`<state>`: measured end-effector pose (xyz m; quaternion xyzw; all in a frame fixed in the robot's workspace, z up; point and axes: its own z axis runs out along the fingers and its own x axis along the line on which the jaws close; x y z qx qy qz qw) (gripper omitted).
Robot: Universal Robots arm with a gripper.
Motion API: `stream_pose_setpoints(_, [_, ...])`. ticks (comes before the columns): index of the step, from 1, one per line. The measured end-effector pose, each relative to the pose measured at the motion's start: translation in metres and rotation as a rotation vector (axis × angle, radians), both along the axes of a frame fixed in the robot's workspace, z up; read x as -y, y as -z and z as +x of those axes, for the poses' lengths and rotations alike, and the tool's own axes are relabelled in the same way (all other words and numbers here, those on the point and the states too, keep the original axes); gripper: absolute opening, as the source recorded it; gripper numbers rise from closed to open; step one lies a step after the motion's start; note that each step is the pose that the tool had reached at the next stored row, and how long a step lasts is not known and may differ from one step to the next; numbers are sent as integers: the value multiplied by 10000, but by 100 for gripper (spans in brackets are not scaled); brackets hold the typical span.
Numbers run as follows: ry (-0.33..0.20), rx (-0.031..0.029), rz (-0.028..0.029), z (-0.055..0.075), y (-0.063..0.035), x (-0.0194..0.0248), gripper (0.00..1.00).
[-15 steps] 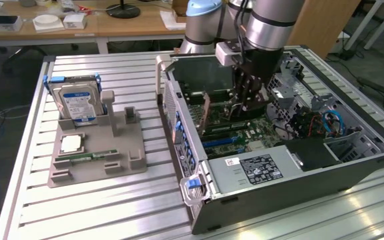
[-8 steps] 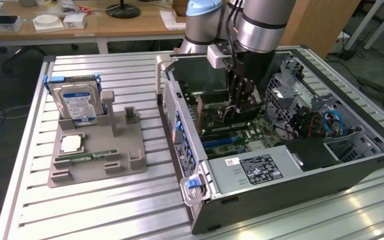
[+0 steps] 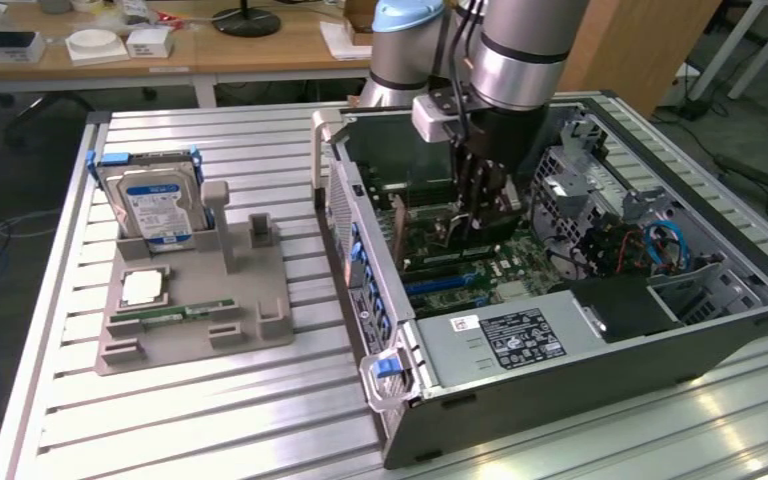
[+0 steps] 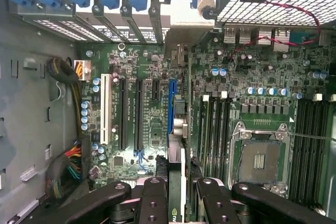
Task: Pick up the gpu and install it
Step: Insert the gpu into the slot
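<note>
Robotics lab, computer-assembly bench. Industrial robot arm [image 3: 518, 50] carrying the gripper [image 3: 480, 225]. Open tower case [image 3: 558, 415] around the gripper, slotted aluminium table [image 3: 224, 420] below it, grey parts fixture [image 3: 224, 300] off to its side. Cluttered wooden desks [image 3: 264, 45] beyond it.

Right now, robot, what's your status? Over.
Gripper jaws shut on gpu. Gpu over motherboard slots, inside case. Nothing seen blocking.

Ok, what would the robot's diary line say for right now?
gripper: shut on graphics card | card: edge-on, in line with blue slot | where: inside open computer case | seated: cannot tell
</note>
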<state>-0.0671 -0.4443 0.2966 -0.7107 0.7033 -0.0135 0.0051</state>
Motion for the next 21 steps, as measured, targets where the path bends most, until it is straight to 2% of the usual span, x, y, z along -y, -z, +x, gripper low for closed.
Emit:
stream_pose_setpoints(7, [0, 0, -22, -14, 58, 0, 26])
stream_pose_setpoints(21, [-1, 0, -97, -29, 241, 6, 26])
